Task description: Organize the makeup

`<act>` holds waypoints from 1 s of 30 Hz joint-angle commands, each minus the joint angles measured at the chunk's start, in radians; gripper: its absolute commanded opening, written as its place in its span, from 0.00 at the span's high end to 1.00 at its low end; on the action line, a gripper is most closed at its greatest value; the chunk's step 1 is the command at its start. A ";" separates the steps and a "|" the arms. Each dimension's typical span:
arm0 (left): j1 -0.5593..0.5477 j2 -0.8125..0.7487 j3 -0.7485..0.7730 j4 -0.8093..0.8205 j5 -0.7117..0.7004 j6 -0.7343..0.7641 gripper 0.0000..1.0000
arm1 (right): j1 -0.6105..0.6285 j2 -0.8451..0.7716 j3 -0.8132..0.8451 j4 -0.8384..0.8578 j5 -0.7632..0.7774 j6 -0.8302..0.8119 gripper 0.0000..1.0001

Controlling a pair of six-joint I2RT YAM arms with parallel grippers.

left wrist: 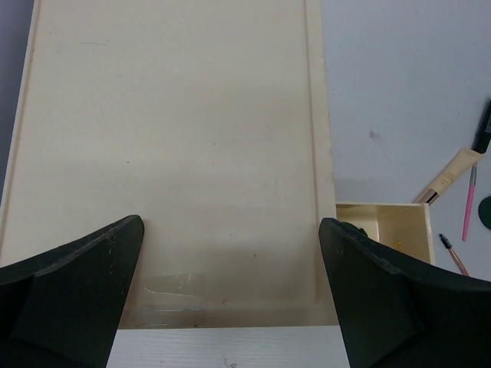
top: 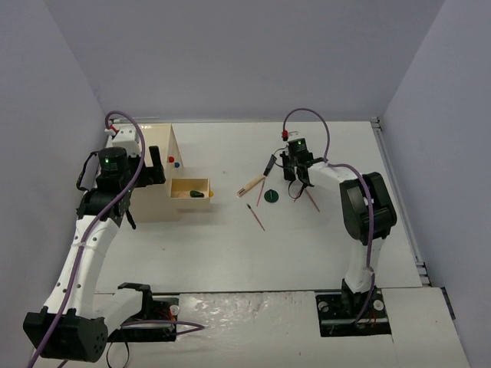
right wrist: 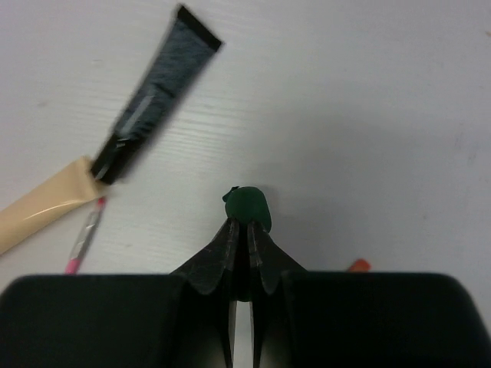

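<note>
My right gripper (top: 295,178) (right wrist: 247,224) is shut on a thin dark green compact (right wrist: 249,205) held edge-on just above the table. A black tube (right wrist: 157,92) (top: 269,162) lies to its left, end to end with a beige tube (right wrist: 34,213) (top: 251,185), and a pink pencil (right wrist: 83,244) lies nearby. A second dark green compact (top: 271,196) lies flat on the table. More pencils (top: 255,216) (top: 312,199) lie around it. My left gripper (top: 156,170) (left wrist: 230,257) hangs open over the wooden box (left wrist: 176,138), holding nothing.
The beige wooden box (top: 153,205) stands at the left with coloured knobs (top: 173,162). Its open drawer (top: 181,184) (left wrist: 414,222) sticks out to the right with a dark item (top: 198,193) inside. White walls close in the table.
</note>
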 commanded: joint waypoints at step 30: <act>0.008 0.006 0.046 0.003 0.004 -0.009 0.03 | 0.478 -0.057 0.321 0.171 -0.476 -0.192 0.52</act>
